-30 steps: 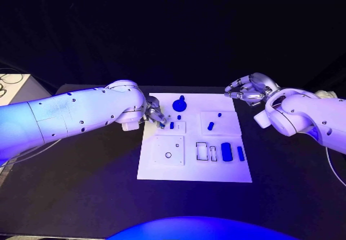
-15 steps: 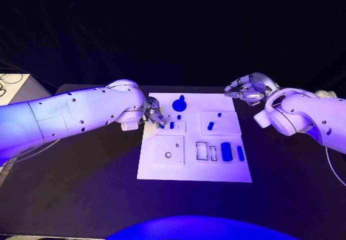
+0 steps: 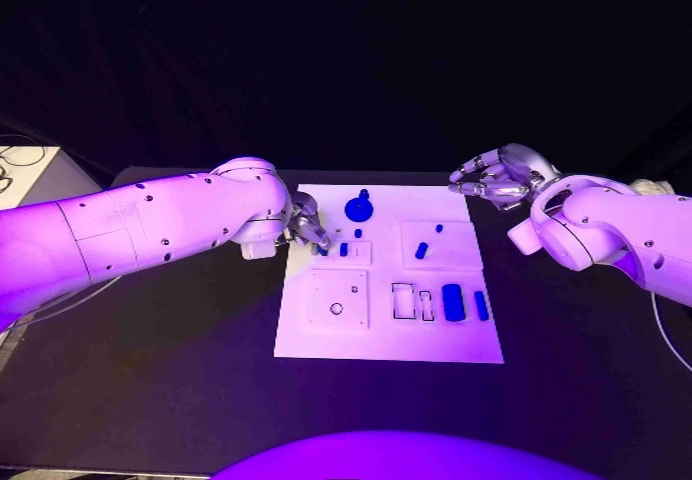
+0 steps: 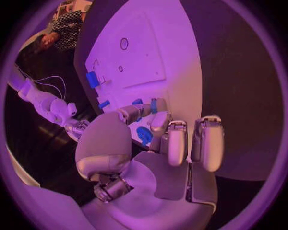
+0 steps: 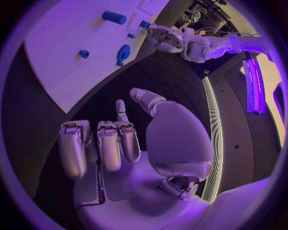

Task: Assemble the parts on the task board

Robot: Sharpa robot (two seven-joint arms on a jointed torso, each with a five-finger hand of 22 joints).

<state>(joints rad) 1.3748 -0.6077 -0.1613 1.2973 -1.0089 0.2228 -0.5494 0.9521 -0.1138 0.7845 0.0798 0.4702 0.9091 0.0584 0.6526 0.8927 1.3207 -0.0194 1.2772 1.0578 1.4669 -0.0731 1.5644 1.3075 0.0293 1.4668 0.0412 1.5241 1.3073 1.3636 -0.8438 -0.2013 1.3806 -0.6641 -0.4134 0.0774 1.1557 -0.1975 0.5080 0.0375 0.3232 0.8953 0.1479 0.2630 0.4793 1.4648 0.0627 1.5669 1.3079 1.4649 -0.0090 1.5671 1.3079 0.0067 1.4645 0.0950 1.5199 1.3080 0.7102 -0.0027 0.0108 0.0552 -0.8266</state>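
Looks like robotics lab or demo test cell to me, not home or shop. Evidence: black table (image 3: pixel 173 400) set against black backdrop, dark all round. White task board (image 3: pixel 389 345) with machined recesses laid square at table centre, fixture style. White bench corner with looped cables (image 3: pixel 18 158) at my far left. Right wrist view: lit strip (image 5: pixel 211 143) running along table edge, glowing vertical panel (image 5: pixel 254 86) behind, tangle of cabling and gear (image 5: pixel 201 8) beyond board.
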